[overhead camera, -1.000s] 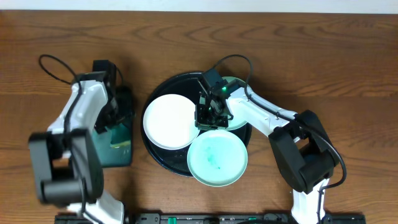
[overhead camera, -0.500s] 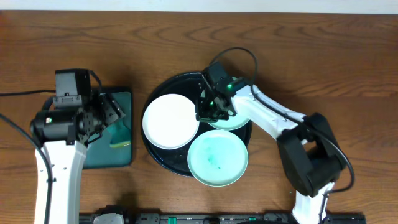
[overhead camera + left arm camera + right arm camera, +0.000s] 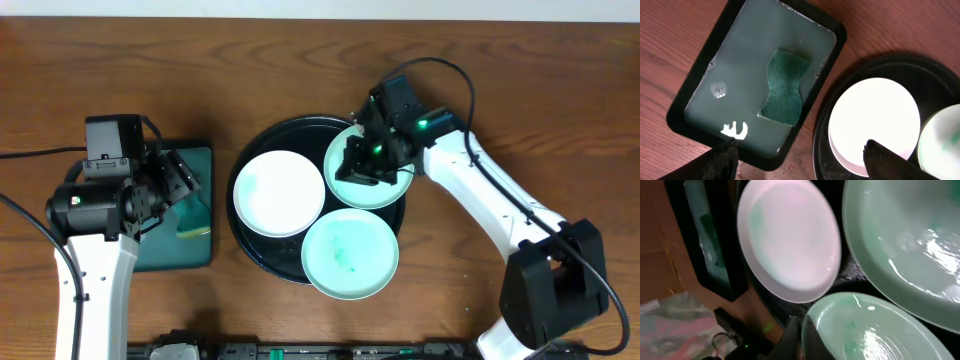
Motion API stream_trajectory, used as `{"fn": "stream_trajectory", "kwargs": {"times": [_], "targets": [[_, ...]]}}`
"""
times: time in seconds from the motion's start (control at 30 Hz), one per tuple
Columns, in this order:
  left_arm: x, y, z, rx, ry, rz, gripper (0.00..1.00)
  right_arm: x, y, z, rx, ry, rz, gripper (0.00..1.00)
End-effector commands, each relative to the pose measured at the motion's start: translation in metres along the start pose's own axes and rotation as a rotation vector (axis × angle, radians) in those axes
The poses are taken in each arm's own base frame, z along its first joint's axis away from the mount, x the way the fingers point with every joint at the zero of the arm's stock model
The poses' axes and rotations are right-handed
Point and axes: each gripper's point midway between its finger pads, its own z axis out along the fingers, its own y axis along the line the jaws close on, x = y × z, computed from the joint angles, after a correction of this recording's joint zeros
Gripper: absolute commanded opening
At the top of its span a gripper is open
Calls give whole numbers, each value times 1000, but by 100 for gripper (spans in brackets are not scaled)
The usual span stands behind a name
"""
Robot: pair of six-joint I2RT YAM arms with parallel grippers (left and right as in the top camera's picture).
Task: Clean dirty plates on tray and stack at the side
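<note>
To my left, a sponge [image 3: 784,89] lies in the rectangular tray [image 3: 175,250]. Right of it, the round tray [image 3: 275,132] has the left plate [image 3: 279,193], with the front plate [image 3: 350,254] beside it and the rear plate [image 3: 385,195] over the rear-right rim.

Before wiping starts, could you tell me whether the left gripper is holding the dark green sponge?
No, the dark green sponge lies in the small black rectangular tray, clear of the open left gripper.

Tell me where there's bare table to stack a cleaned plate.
Open table: right of the black tray beyond the right arm, and the far edge. Crowded: the tray, full of plates; narrow gap beside the sponge tray.
</note>
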Motion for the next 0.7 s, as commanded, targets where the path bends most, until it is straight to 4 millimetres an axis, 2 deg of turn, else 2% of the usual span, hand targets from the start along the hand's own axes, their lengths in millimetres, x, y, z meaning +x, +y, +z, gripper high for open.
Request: {"fn": "stream_trajectory", "kwargs": {"times": [0.0,0.07,0.1,0.13,0.27,0.4,0.5,0.6,0.67], "targets": [[-1,0,-2,2,-6,5,80,-5,-3,-5,-1,-14,-45,45],[-1,0,-2,2,-7,5,80,-6,-8,-3,38,-31,-86,41],[-1,0,-2,2,-7,5,80,-7,-10,-2,62,-40,-95,33],[-1,0,-2,2,-7,5,81,-8,-12,0,93,-52,-104,29],[-1,0,-2,2,-6,5,80,-7,-13,18,163,-70,-153,29],[-1,0,-2,1,-5,5,80,2,-14,45,187,-24,-150,26],[-1,0,-2,1,-4,5,81,6,-28,63,249,-4,-68,23],[-1,0,-2,1,-4,5,80,9,-39,79,280,18,-13,30],[-1,0,-2,1,-4,5,80,9,-45,86,288,31,9,31]]}}
